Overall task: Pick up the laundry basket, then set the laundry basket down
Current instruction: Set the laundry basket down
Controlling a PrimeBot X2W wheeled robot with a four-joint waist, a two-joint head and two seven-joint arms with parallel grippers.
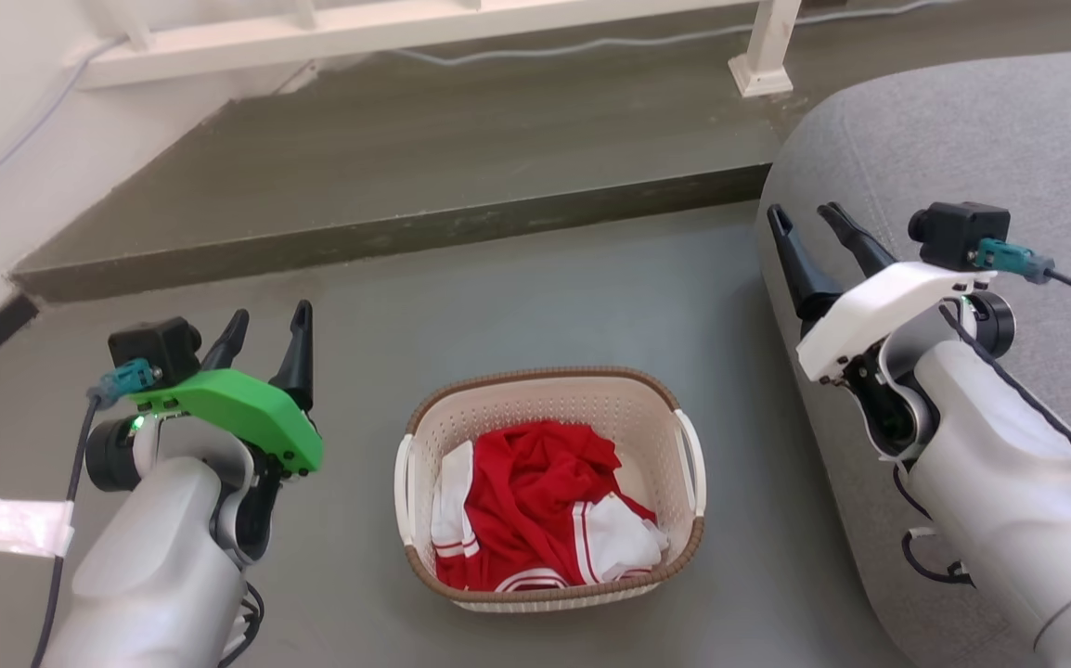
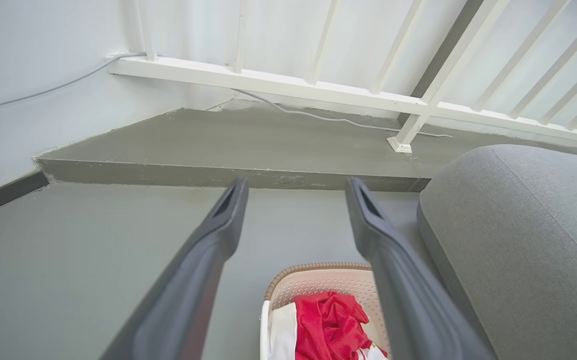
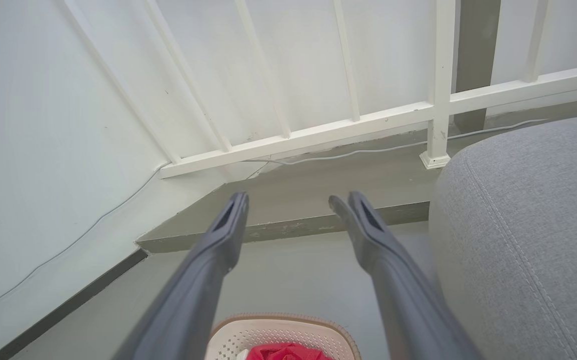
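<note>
left end effector spread, laundry basket on floor beside sofa

You've got one laundry basket with two white handles, one heap of red-and-white clothes, the left gripper and the right gripper with two dark fingers each, one grey sofa, one raised step and one white railing.

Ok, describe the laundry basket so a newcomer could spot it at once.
Find the big grey sofa on the right of the head view. On the floor just left of it stands the laundry basket: cream, holed walls, brown rim, white side handles, red and white clothes inside.
</note>
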